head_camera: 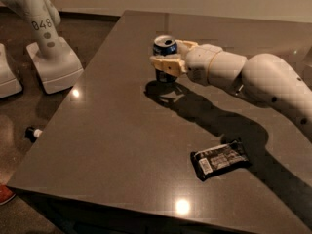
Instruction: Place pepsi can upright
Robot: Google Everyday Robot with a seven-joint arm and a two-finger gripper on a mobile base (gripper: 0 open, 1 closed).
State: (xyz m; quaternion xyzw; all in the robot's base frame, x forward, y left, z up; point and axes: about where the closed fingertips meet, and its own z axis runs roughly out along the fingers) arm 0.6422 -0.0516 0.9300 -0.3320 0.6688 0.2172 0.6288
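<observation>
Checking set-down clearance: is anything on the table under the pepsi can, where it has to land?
Nothing visible. The gripper holds the pepsi can upright over bare table, with only shadow beneath. The black packet lies well off, toward the near right edge.

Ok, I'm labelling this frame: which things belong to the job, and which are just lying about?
Job: can, upright; gripper, shut on it over the table.
Lying about: black packet on the table; robot base on the floor, left.
</observation>
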